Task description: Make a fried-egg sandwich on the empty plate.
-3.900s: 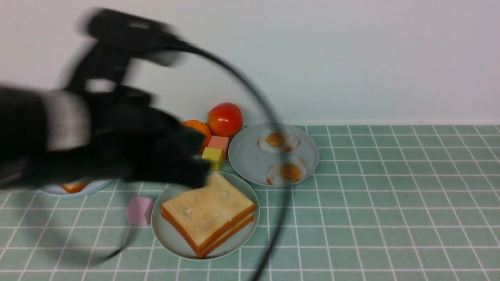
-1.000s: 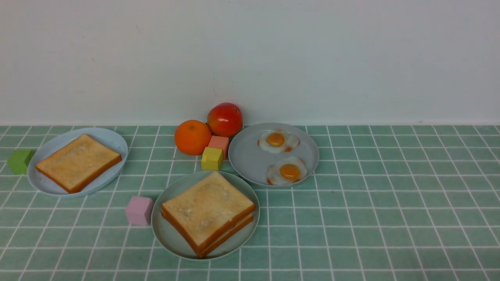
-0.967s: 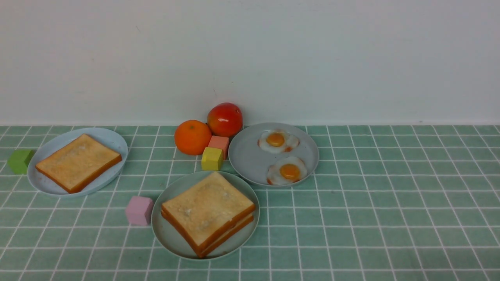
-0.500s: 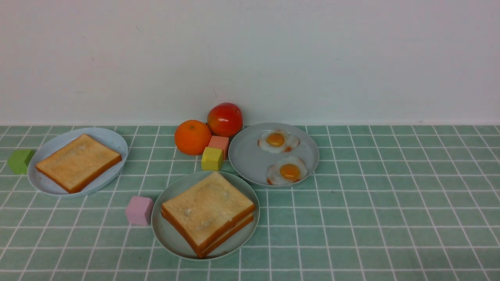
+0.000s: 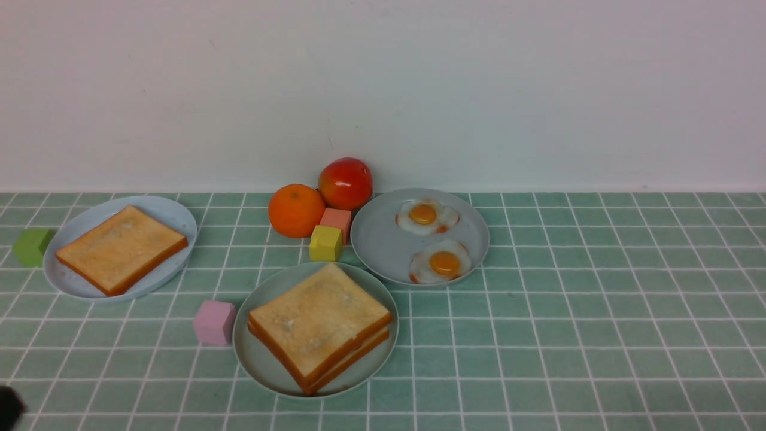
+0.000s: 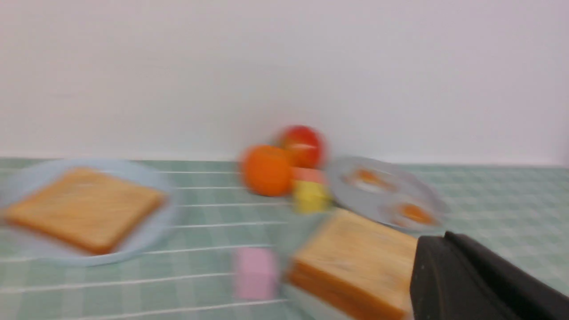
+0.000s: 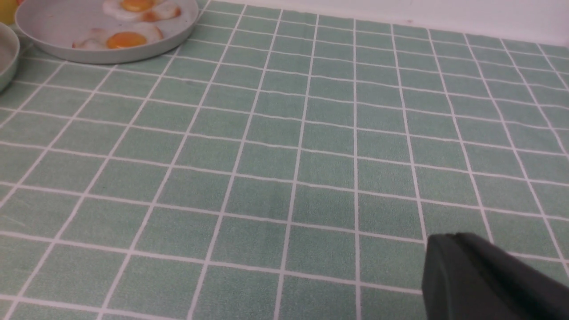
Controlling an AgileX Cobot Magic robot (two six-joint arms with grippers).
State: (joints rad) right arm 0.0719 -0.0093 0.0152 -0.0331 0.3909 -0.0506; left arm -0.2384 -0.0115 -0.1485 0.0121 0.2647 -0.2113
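Currently the green surface (image 5: 574,335) is carrying the pale mint-green plate (image 5: 263,365), farther from its back edge than the grey-blue plate (image 5: 383,245). The two-slice toast sandwich (image 5: 320,320) is lying on the mint plate, its filling hidden, while the left jaws (image 6: 444,243) and right jaws (image 7: 450,242) are staying closed, gripping nothing, and two fried eggs (image 5: 441,263) are resting on the grey-blue plate.

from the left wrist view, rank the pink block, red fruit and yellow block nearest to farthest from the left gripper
Nearest the left gripper first:
1. pink block, near side
2. yellow block, farther back
3. red fruit, by the wall
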